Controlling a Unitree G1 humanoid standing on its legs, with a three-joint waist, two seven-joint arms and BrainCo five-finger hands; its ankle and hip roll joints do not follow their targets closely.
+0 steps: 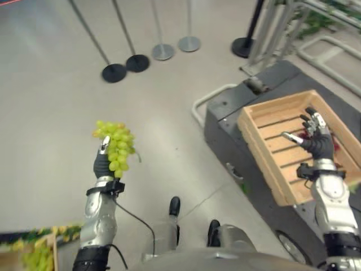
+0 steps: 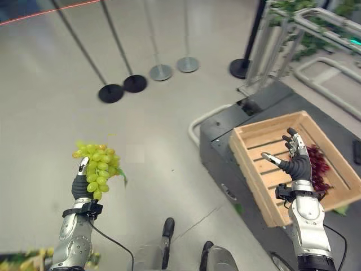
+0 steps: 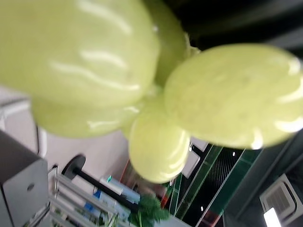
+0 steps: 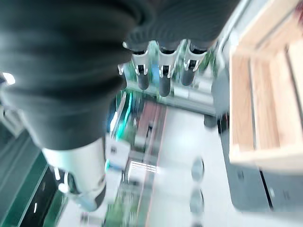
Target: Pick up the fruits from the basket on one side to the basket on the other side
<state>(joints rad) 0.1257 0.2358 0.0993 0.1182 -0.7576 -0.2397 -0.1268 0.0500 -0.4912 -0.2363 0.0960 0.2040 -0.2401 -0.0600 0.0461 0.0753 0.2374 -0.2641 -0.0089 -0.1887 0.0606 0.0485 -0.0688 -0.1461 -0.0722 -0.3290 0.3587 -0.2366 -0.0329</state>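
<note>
Nearest the robot, its left hand (image 2: pixel 83 183) is raised with fingers curled round a bunch of pale green grapes (image 1: pixel 117 145), mid-carry. Well to that hand's right, the empty right hand (image 2: pixel 294 160), fingers spread, hovers over the slatted wooden crate (image 1: pixel 265 129). Dark red fruit (image 2: pixel 317 164), probably grapes, shows clearly in the right eye view.

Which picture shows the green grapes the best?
The left eye view: the whole green grape bunch shows, held up over the floor in the left hand. The right eye view shows it likewise. The left wrist view shows a few huge grapes; the right wrist view shows the wooden crate.
</note>
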